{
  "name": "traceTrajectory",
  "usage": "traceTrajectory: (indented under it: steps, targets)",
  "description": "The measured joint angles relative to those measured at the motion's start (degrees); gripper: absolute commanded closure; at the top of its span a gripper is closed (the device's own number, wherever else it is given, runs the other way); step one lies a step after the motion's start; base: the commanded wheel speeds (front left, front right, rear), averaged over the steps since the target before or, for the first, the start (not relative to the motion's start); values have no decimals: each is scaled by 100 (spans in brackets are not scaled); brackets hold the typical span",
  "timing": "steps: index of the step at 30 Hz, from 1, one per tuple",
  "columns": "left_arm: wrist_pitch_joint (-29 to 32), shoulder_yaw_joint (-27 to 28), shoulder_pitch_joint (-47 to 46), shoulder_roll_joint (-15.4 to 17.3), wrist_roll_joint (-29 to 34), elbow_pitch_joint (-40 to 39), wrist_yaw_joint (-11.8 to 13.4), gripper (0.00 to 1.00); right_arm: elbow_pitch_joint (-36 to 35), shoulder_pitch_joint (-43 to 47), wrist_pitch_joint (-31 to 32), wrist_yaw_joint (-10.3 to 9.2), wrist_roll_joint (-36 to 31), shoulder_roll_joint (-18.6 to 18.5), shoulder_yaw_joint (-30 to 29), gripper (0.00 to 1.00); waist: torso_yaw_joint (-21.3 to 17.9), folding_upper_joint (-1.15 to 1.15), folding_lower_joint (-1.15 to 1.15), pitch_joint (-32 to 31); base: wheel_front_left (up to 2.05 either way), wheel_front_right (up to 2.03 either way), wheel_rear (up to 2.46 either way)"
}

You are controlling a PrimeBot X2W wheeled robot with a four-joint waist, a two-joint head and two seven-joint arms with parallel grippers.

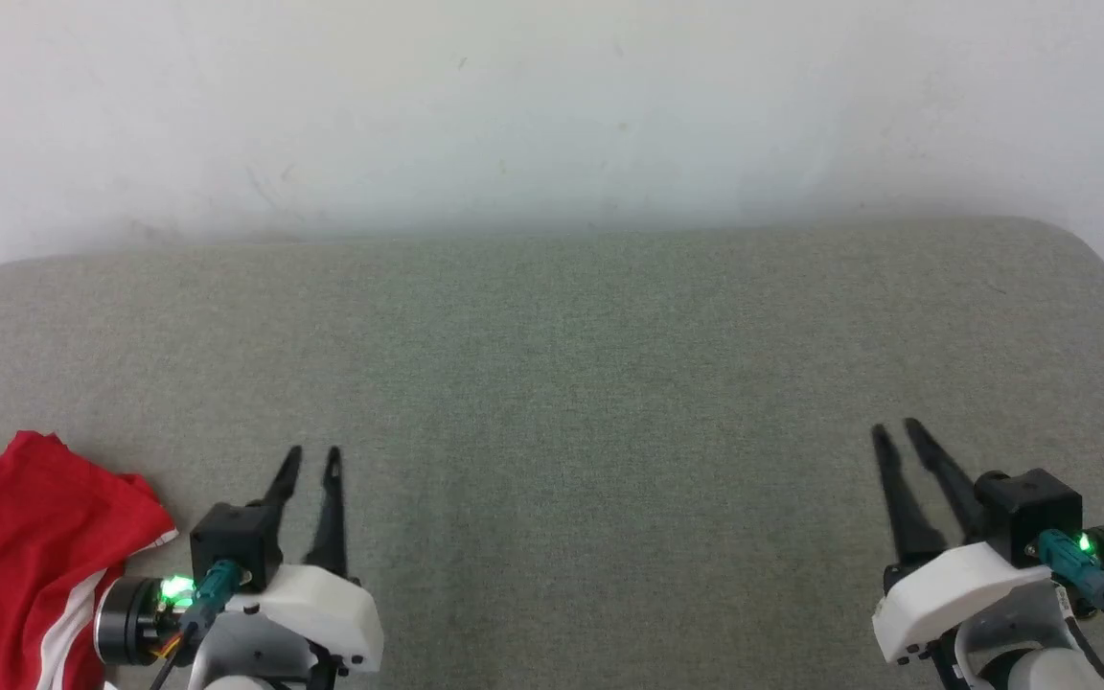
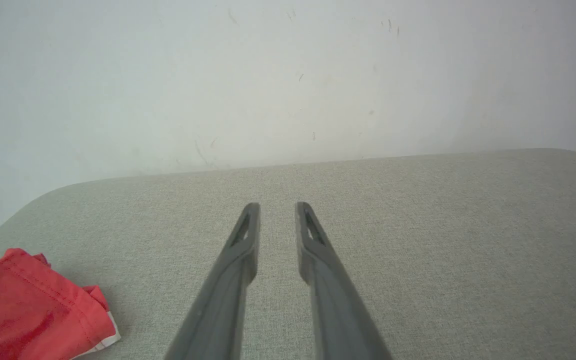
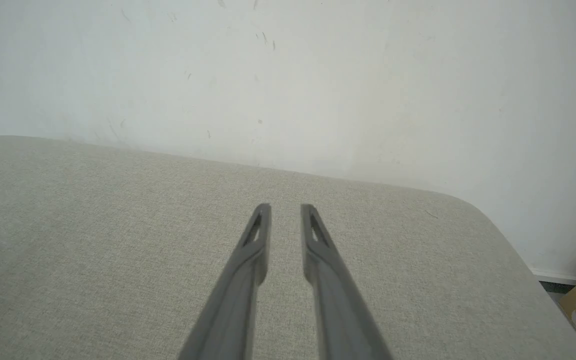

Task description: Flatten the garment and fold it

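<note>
At the near left side of the counter [image 1: 552,364], the garment [image 1: 15,546] lies in a crumpled red heap. A white stripe and hem trim show along its inner edge, and part of it runs off the head view's left and bottom edges. In the left wrist view a folded red corner with a stitched hem [image 2: 23,305] sits on the grey-green fabric top. Just beside it, the left hand [image 1: 313,455] points toward the far edge and the pale wall [image 1: 552,115]. Its fingers are all but closed, with a slim gap between the tips, and hold nothing [image 2: 277,206]. The right hand [image 1: 897,428] is well apart, at the near right side, equally narrow and empty [image 3: 286,206].

By the look of it, flattening has not begun; the step in hand is the first reach for the cloth. The left hand likely needs to swing toward the heap, spread its fingers and pinch a hem or the waistband. It would then draw the shorts to the middle, where the right hand can take an opposite edge and the two can pull the fabric taut
</note>
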Motion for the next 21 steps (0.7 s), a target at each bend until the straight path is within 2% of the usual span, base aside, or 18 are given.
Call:
traceTrajectory:
  steps: [12, 21]
  targets:
    - [-103, -99, -2, 0, -141, 32, -5, 0, 9, 8, -74, 0, 77, 0, -33, 0, 24, 0, 0, 5, 0, 0, 0]
    - [-211, -172, -32, 0, -312, 35, -8, 0, -31, 32, -169, 0, 113, 0, -87, 0, 188, 0, 0, 13, 0, 0, 0]
